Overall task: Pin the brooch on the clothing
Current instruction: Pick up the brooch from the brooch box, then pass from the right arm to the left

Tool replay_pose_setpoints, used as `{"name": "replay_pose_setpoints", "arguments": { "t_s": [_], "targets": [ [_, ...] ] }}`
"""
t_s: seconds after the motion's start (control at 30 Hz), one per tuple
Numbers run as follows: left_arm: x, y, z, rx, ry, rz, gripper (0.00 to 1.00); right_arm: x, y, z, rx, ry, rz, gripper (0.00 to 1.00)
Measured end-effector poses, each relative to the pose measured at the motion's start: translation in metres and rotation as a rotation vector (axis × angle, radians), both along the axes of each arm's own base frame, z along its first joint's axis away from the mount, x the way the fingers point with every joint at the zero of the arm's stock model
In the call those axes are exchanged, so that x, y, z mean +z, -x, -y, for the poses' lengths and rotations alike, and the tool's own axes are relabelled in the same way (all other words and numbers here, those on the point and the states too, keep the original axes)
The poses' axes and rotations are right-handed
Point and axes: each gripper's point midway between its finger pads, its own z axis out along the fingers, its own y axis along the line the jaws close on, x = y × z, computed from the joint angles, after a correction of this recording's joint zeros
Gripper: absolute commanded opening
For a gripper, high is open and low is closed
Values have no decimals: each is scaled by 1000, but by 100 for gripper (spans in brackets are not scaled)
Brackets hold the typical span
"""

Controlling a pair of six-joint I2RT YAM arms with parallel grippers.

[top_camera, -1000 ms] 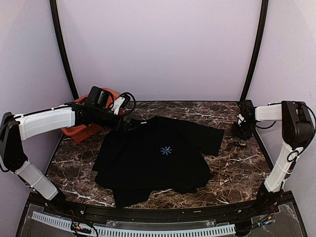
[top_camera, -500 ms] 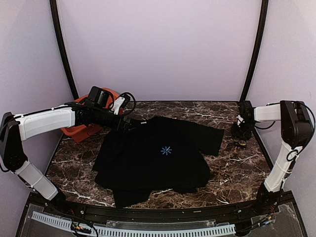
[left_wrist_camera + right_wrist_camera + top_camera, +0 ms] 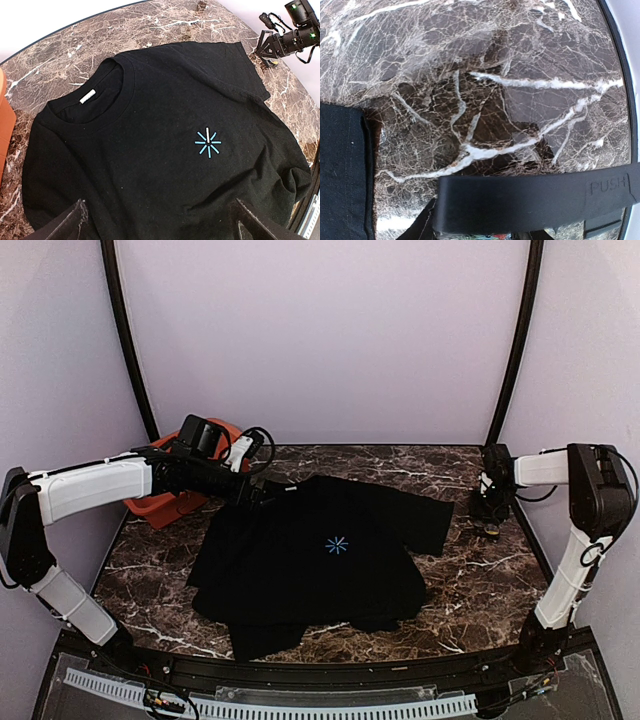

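Top external shows the counter (image 3: 470, 590) with the shirt (image 3: 300, 570) spread flat mid-way, nothing pinned on it. My left fingers (image 3: 67, 227) hang spread over its collar side, empty. My right fingers (image 3: 488, 498) sit at the far right, down at a black case (image 3: 530, 200); I cannot tell whether they pinch it. The brooch (image 3: 490, 531) seems to be the yellowish speck just beside them. I judge pick-up, carrying and pinning are all left.

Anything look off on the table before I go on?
Nothing spilled or damaged. The T-shirt lies slanted, its collar toward the far left, and its hem is bunched unevenly at the near edge.
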Motion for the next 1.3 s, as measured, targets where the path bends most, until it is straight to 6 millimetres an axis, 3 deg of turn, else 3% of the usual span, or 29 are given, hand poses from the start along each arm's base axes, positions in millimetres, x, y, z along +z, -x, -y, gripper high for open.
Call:
{"name": "replay_pose_setpoints", "arguments": {
  "t_s": [0.33,0.57,0.73,0.97,1.13,1.3],
  "targets": [
    [0,0,0,0,0,0,99,13,-2,-3,7,-1,32,42],
    [0,0,0,-1,1,0,99,44,-4,-31,82,-21,101,41],
    [0,2,2,-19,9,4,99,80,-7,-82,247,-87,165,41],
    [6,18,15,-142,71,31,99,153,1,-189,625,-340,266,41],
    [31,41,32,-305,187,81,99,198,37,-253,877,-627,281,41],
    [61,77,47,-497,308,167,99,221,80,-293,1055,-895,222,41]
  ]
}}
